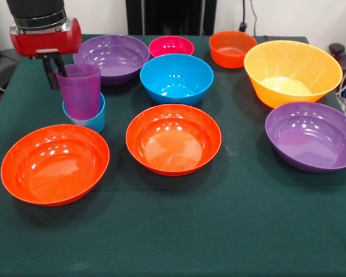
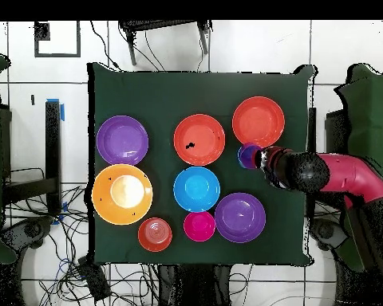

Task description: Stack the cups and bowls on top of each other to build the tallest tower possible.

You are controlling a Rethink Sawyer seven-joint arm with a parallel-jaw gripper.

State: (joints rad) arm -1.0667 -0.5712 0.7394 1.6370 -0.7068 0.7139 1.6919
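A purple cup (image 1: 81,92) stands nested in a light blue cup (image 1: 87,120) at the left of the green table; together they form a two-piece tower (image 2: 247,154). My gripper (image 1: 56,74) reaches down at the purple cup's left rim, one finger outside and one inside, shut on its wall. Around it lie the bowls: wide purple (image 1: 111,56), pink (image 1: 170,45), small orange (image 1: 232,48), deep yellow-orange (image 1: 292,72), blue (image 1: 176,78), two orange-red (image 1: 173,138) (image 1: 55,164), and another purple (image 1: 312,135).
The green cloth (image 1: 179,231) covers the whole table. In the overhead view the red arm (image 2: 346,179) comes in over the right table edge. Cables lie on the floor beyond the table edges.
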